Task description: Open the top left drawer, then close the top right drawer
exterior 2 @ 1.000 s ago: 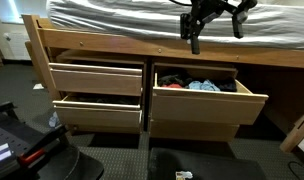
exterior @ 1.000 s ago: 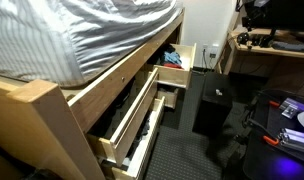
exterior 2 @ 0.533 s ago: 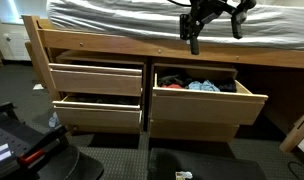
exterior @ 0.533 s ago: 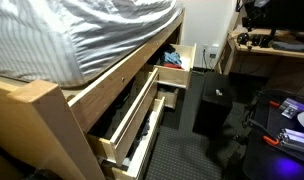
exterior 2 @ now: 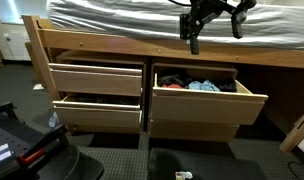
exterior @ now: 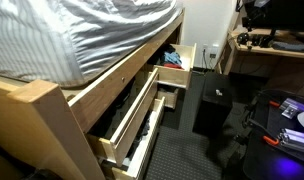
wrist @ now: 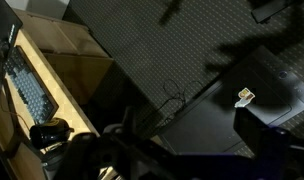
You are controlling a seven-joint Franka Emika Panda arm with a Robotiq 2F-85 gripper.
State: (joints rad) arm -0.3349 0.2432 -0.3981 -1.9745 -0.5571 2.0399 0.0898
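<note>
Dark carpet (exterior 2: 212, 160) covered the floor in front of a pale pine bed frame (exterior 2: 92, 42) topped with grey striped bedding (exterior 2: 112, 12). Under the bed rail, both exterior views showed four drawers standing pulled out.

The top left drawer (exterior 2: 97, 80), a long pale pine drawer with a plain flat front, sat partly open as the upper of a stacked pair. In an exterior view along the bed, black clothing filled this drawer (exterior: 135, 108). Directly beneath it, the shallower lower pine drawer (exterior 2: 97, 113) also stuck out.

The top right drawer (exterior 2: 197, 108), a shorter boxy pine drawer, was drawn well out. Blue and mixed-colour clothes (exterior 2: 197, 85) lay exposed inside it. In an exterior view this drawer (exterior: 176, 74) appeared at the far end of the bed, beside a tall black box (exterior: 212, 105) on the floor.

The black gripper (exterior 2: 194, 45) hung pointing downward in front of the bedding. It was away from the top right drawer and clear of every drawer front. Nothing showed in its grasp, and its jaws were fully open. The wrist view was dim, showing carpet and a keyboard (wrist: 30, 85) on a wooden tabletop (wrist: 67, 60).
</note>
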